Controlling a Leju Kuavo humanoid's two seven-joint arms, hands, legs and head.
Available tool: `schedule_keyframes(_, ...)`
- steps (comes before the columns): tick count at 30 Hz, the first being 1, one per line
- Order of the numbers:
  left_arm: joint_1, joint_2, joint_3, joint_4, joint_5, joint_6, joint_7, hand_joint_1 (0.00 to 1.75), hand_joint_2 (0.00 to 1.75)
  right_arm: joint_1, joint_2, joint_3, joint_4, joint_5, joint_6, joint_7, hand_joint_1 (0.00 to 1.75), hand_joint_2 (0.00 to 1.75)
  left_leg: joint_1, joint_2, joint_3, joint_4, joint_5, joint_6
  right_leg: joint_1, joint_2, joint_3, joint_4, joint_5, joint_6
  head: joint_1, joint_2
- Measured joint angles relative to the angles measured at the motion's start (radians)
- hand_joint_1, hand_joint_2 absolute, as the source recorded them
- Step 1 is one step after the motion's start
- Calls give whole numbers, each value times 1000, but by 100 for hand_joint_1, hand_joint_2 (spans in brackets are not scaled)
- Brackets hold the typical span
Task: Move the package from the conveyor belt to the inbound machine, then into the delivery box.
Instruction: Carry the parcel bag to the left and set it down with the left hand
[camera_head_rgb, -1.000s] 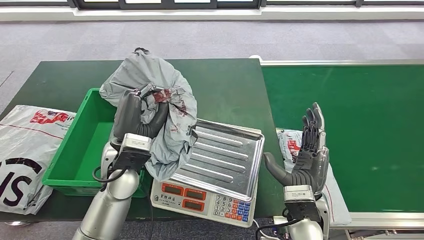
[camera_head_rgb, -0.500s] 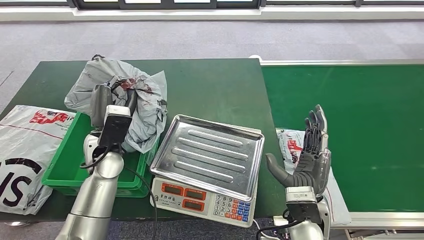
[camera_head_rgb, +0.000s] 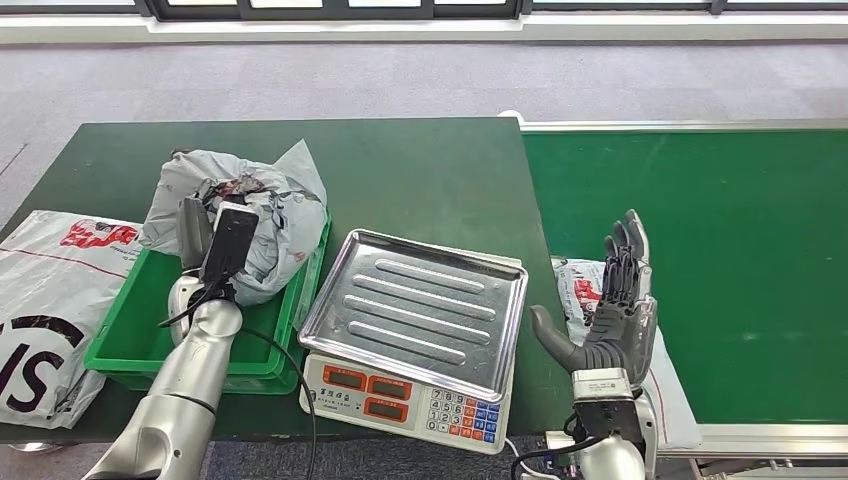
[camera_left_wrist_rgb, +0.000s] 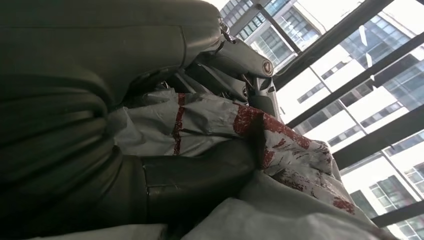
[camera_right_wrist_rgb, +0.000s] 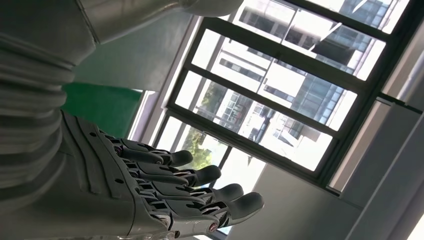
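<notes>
Head view: the left hand (camera_head_rgb: 205, 225) grips the crumpled grey package (camera_head_rgb: 250, 215) over the far end of the green delivery box (camera_head_rgb: 135, 335), which sits at about nine o'clock on the dark green bench (camera_head_rgb: 440, 180). The package's lower folds touch the box's far rim. Just beside the box, toward three o'clock, stands the inbound machine (camera_head_rgb: 415, 335), a scale with a bare steel tray. The right hand (camera_head_rgb: 610, 315) is raised near five o'clock, fingers spread and grasping nothing, beside the green conveyor belt (camera_head_rgb: 720, 260). A second white parcel (camera_head_rgb: 580, 290) lies behind it at the belt's edge, and a large white bag (camera_head_rgb: 50, 300) rests at the bench's nine o'clock end.

Left wrist view: the thumb and dark fingers (camera_left_wrist_rgb: 200, 172) clamp the package's (camera_left_wrist_rgb: 210, 120) grey plastic with red print.

Right wrist view: the right hand (camera_right_wrist_rgb: 165, 200) is released, fingers straight and apart, against windows.
</notes>
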Motion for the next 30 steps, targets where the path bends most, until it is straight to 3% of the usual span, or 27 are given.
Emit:
schedule_keyframes(10, 3, 28, 68, 43, 2, 0, 15, 175, 175, -36, -7, 9, 45, -14, 1, -1, 0, 175, 0, -1, 0, 0, 1, -1, 0, -1, 0, 0, 0, 0, 0, 0)
schedule_keyframes(20, 1, 37, 82, 50, 4, -1, 16, 175, 175, -46, -8, 17, 54, -16, 2, -1, 0, 175, 0, -1, 1, 0, 1, -1, 0, -1, 1, 0, 0, 0, 0, 0)
schedule_keyframes(22, 1, 38, 85, 51, 6, 0, 20, 87, 175, -49, -8, 19, 57, -16, 3, 0, 0, 175, 0, 0, 1, 0, 1, -1, 0, -1, 1, 0, 0, 0, 0, 0)
schedule_keyframes(24, 0, 38, 94, 51, 17, 1, 21, 0, 87, -51, -8, 20, 59, -15, 5, 1, 0, 175, 0, 0, 1, 0, 1, -1, 0, -1, 1, 0, 0, 0, 0, 0)
schedule_keyframes(26, 2, 37, 108, 47, 39, 3, 15, 0, 0, -51, -8, 20, 59, -13, 6, 3, 0, 175, 0, 0, 1, 0, 1, -1, 0, 0, 1, 0, 0, 0, 0, 0)
schedule_keyframes(30, 33, 25, 129, -13, 86, -1, 7, 0, 0, -51, -8, 19, 59, -6, 5, 4, 0, 175, 0, 0, 1, 0, 1, -1, 0, 0, 0, 0, 0, 0, 0, 0)
